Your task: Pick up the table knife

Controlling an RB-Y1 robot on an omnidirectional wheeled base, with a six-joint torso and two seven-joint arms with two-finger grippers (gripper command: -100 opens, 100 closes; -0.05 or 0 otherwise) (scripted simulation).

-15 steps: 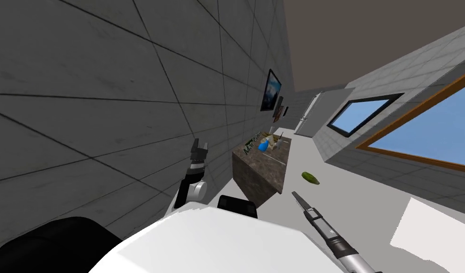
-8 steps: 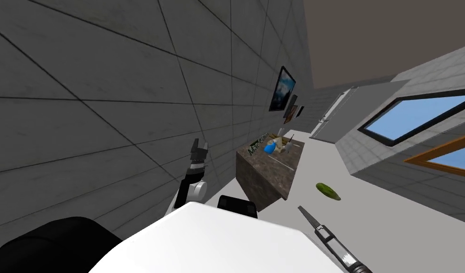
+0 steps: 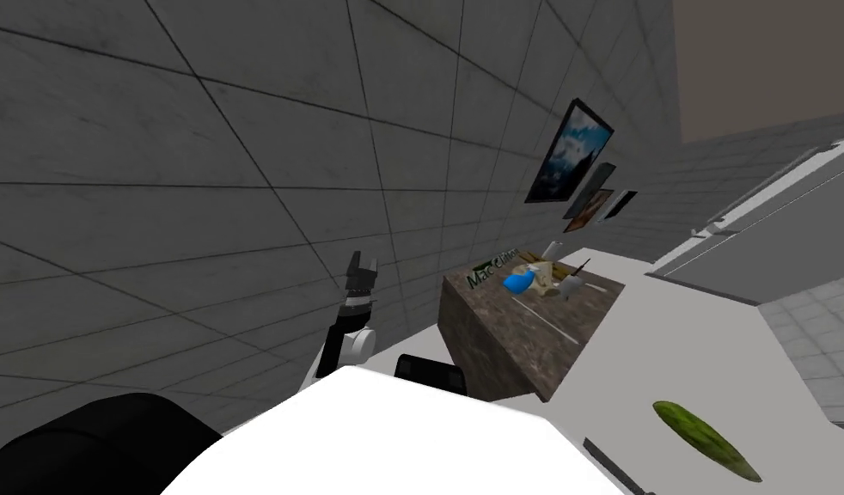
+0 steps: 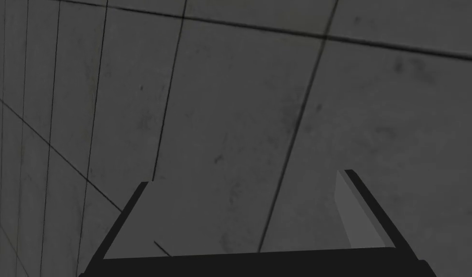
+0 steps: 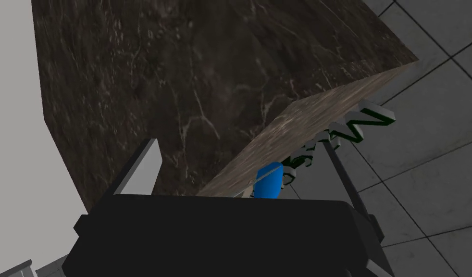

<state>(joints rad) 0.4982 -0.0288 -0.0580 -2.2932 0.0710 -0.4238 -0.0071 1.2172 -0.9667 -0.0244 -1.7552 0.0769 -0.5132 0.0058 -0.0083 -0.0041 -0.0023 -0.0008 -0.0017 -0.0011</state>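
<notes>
A dark marbled counter (image 3: 498,361) stands against a grey tiled wall. On its top lies a thin pale strip, most likely the table knife (image 3: 549,323), near a blue bottle (image 3: 519,281) and a lettered sign (image 3: 493,265). The right gripper (image 5: 240,144) points at the counter's side, fingers spread wide, holding nothing. The left gripper (image 3: 363,259) is raised beside the wall, also wide and empty. Nothing is grasped yet — closing in, reaching and gripping all remain.

"Mac…" lettering (image 3: 494,268) on marble block (image 3: 508,345)
</notes>
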